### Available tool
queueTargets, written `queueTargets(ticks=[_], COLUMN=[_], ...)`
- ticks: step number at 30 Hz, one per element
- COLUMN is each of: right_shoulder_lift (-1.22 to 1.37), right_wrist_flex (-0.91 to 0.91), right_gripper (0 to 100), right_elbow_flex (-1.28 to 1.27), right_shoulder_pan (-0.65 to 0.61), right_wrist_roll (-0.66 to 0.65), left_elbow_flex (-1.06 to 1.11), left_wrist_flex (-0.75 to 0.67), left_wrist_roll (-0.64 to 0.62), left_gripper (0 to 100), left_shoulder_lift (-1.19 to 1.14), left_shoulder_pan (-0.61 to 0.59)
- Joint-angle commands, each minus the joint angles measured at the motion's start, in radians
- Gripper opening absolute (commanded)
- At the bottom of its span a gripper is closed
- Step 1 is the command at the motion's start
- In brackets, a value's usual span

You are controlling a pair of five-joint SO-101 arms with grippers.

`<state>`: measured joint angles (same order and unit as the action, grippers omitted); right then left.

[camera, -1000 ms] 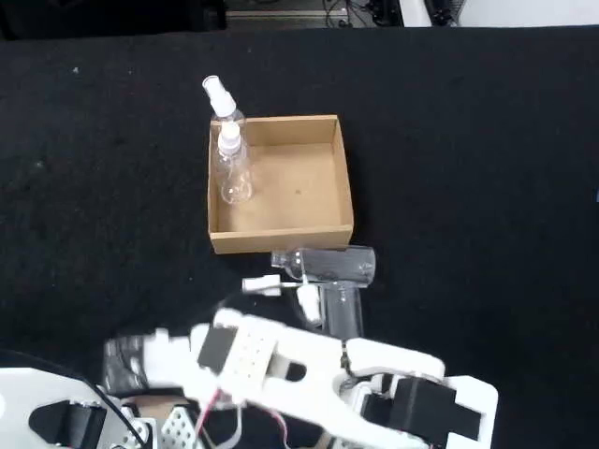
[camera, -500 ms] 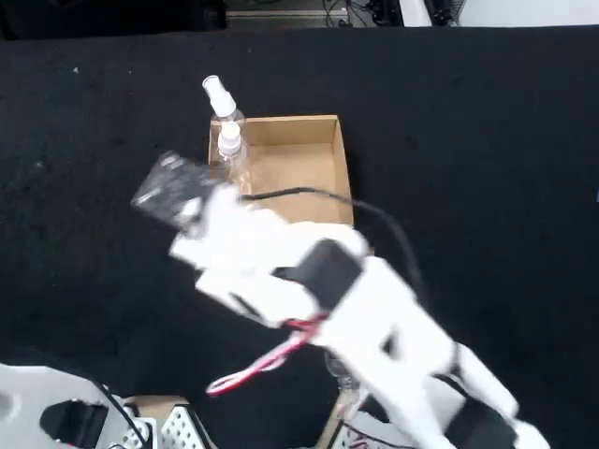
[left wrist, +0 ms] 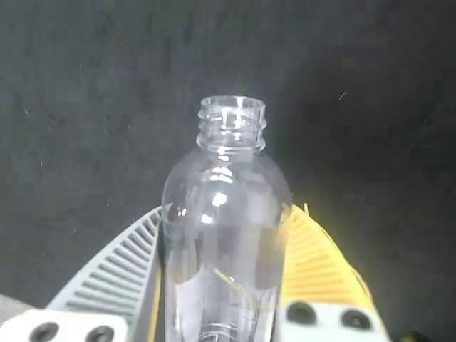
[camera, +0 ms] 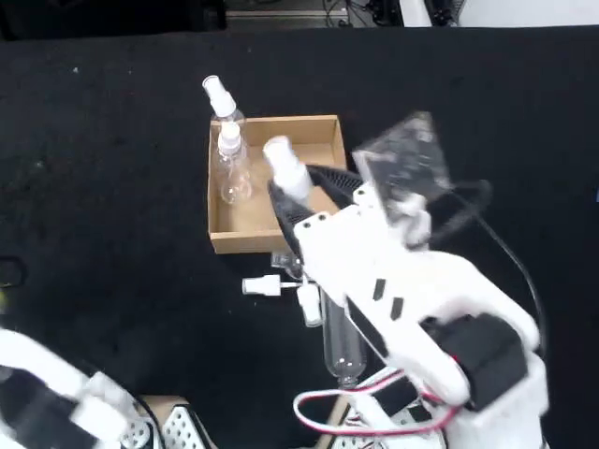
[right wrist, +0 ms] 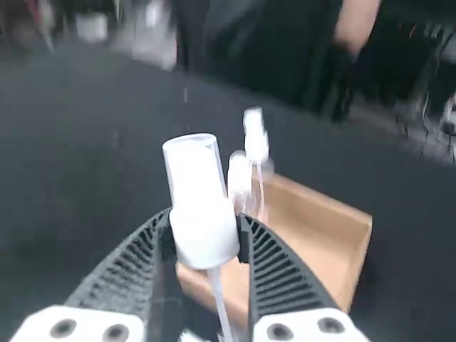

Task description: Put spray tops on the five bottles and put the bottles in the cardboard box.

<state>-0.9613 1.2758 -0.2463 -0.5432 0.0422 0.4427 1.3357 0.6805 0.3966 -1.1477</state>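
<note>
The left gripper (left wrist: 226, 217) clamps an uncapped clear bottle (left wrist: 228, 164), neck free, so the right gripper (right wrist: 205, 222), clamped on a white spray top (right wrist: 192, 171), can cap it.

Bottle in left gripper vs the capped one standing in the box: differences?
Neck: held bottle bare, threaded, no top; boxed bottle wears a white spray top. Pose: held bottle clamped in the left gripper; boxed bottle stands free in the cardboard box. Both clear.
</note>
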Motion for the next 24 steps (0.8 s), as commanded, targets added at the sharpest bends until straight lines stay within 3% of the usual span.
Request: queueTargets(ticks=[1, 6, 14, 20, 24], right_shoulder_lift=[-0.058, -0.064, -0.056, -0.099, -0.139], right_wrist_flex=[-0.146, -0.247, -0.353, -0.45, -0.454], right_gripper=[1.2, 1.2, 1.1, 1.1, 1.1], right_elbow_flex=[0.036, 0.01, 0.008, -0.022, -0.022], right_shoulder_pan=[0.021, 0.026, 0.021, 0.028, 0.028], right_wrist_roll=[0.074, 0.106, 0.109, 0.11, 0.109], left_elbow_flex=[0.274, 0.443, 0.565, 0.711, 0.842], left_wrist_flex=[-0.155, -0.232, -0.384, -0.598, -0.7], left_wrist_roll=[-0.255, -0.439, -0.649, -0.674, -0.681], left_gripper=[3, 3, 3, 3, 3], left_shoulder_lift=[0.45, 0.809, 1.051, 1.203, 1.292], left_shoulder_pan=[0.283, 0.559, 0.832, 1.135, 1.182])
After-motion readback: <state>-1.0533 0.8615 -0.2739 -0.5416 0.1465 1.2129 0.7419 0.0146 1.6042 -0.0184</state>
